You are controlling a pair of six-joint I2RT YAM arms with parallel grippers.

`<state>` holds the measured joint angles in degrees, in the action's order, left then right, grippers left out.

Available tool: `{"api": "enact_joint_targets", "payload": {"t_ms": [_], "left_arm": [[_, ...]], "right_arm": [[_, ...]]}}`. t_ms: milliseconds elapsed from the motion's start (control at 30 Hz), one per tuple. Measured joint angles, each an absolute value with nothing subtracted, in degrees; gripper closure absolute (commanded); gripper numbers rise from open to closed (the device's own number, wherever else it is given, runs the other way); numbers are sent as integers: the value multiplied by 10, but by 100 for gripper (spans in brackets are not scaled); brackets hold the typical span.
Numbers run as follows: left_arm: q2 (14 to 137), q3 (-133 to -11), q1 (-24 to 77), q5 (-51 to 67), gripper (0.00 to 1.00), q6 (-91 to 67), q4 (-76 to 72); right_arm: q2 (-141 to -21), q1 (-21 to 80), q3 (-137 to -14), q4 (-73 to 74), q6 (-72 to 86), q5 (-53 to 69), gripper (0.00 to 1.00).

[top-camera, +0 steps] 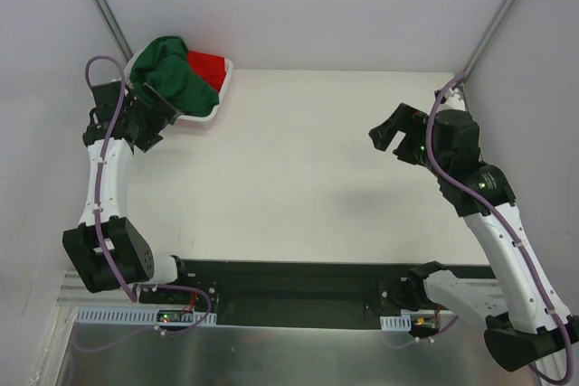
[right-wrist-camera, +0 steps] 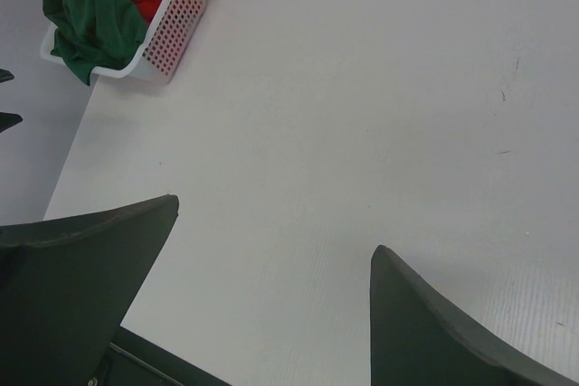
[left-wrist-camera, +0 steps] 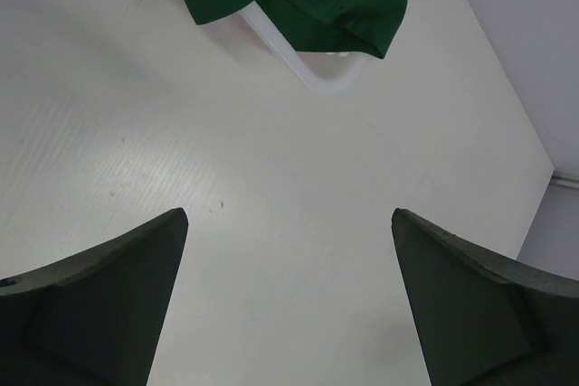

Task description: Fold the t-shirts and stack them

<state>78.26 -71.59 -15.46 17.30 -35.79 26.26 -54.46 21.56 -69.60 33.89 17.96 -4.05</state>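
Over the white surface (top-camera: 298, 169), right end effector (top-camera: 391, 140) spread wide, gripping nothing. Slightly farther, at left, left end effector (top-camera: 156, 117) likewise spread and empty, just beside the white basket (top-camera: 204, 117). In that basket at the far left corner, dark green t-shirt (top-camera: 172, 74) spilling over the rim, red t-shirt (top-camera: 208, 65) behind it.

Bright, even light fills the white surface (top-camera: 317, 160), leaving only a faint soft shadow near its middle. The near fingers (left-wrist-camera: 99, 305) show dark, with little detail.

a white lattice basket (top-camera: 201, 119) sits at the far left corner of the white table (top-camera: 298, 169).
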Motion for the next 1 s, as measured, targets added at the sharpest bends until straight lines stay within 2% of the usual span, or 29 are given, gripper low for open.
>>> {"api": "enact_joint_targets", "payload": {"t_ms": [267, 433, 833, 1000], "left_arm": [[695, -628, -153, 159, 4, -367, 261], [685, -605, -153, 160, 9, -367, 263], [659, -606, -154, 174, 11, -332, 263], [683, -657, -155, 175, 11, -282, 279]], "right_arm": [[-518, 216, -694, 346, 179, -47, 4], [-517, 216, -694, 349, 179, -47, 4], [-501, 216, -694, 367, 179, -55, 4], [-494, 216, -708, 391, 170, -64, 4]]}}
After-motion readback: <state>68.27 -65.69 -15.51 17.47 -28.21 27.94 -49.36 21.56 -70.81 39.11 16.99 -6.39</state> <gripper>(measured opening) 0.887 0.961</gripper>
